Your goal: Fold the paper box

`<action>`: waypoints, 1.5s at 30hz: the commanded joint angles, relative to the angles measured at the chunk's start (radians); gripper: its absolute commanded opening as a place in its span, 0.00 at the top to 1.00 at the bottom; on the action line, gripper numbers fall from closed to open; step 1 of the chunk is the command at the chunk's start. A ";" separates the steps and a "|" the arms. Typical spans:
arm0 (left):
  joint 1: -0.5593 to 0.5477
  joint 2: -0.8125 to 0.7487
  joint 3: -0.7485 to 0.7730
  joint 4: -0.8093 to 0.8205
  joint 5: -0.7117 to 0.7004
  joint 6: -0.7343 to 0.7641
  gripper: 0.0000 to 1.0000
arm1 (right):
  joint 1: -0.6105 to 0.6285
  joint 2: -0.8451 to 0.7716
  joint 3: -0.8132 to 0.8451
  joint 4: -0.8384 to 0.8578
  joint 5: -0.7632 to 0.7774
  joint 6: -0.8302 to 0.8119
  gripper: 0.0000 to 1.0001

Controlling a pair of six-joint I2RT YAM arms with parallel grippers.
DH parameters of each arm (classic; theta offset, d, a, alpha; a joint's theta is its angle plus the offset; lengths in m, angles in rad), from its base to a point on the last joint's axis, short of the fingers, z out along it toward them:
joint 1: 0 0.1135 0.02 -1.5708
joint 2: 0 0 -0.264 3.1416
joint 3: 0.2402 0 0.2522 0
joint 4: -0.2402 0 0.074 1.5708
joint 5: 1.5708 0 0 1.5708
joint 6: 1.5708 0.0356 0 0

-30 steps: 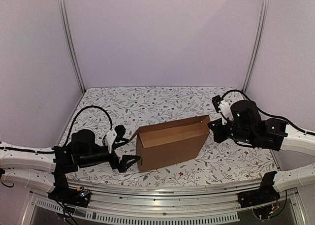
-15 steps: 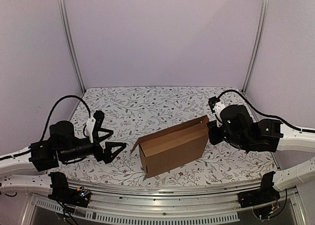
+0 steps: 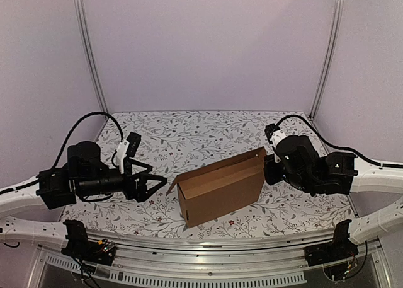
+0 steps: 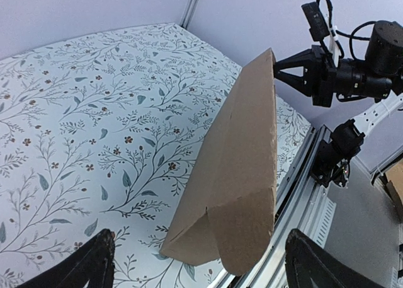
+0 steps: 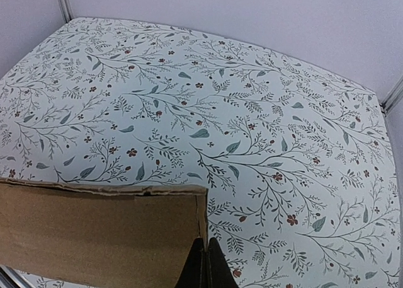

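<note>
The paper box (image 3: 220, 186) stands on the flowered table (image 3: 189, 130), a little toward six o'clock of its middle. It is half formed, with its open top up and its long side slanting from seven o'clock to two o'clock. One small flap sticks out at its ten o'clock corner.

The left tool (image 3: 154, 184) hangs at nine o'clock of the box with its jaws spread wide and nothing between them. It is near that end but clear of the cardboard. From its own camera only the two dark fingertips (image 4: 94, 266) show at the bottom corners, cut off by the frame.

At two o'clock, the right tool (image 3: 269, 165) is squeezed tight on the top corner of the box's end wall. Its own camera shows just a sliver of the closed fingers (image 5: 203, 270) under the cardboard edge, and the pinch itself shows at the bottom of that view. The inside of the box is hard to make out from any angle.
</note>
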 commanded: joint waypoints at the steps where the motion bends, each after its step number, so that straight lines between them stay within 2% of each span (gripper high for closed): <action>1: 0.006 0.040 0.047 -0.054 0.043 -0.040 0.13 | 0.011 0.013 0.019 -0.029 0.009 0.015 1.00; 4: 0.005 0.059 0.074 -0.061 0.083 -0.071 0.21 | 0.011 0.014 0.020 -0.030 0.010 0.012 1.00; 13: -0.013 0.119 0.147 -0.161 0.143 -0.176 0.31 | 0.021 0.023 0.023 -0.029 0.037 0.014 1.00; 21: -0.096 0.172 0.224 -0.285 0.036 -0.255 0.39 | 0.041 0.029 0.030 -0.026 0.077 0.018 1.00; 29: -0.171 0.235 0.288 -0.327 0.011 -0.295 0.43 | 0.042 0.039 0.025 -0.002 0.080 0.017 1.00; 38: -0.199 0.258 0.296 -0.332 -0.029 -0.324 0.43 | 0.045 0.023 0.022 0.003 0.082 0.012 1.00; 45: -0.212 0.282 0.313 -0.324 -0.019 -0.329 0.52 | 0.051 0.019 0.016 0.006 0.086 0.016 1.00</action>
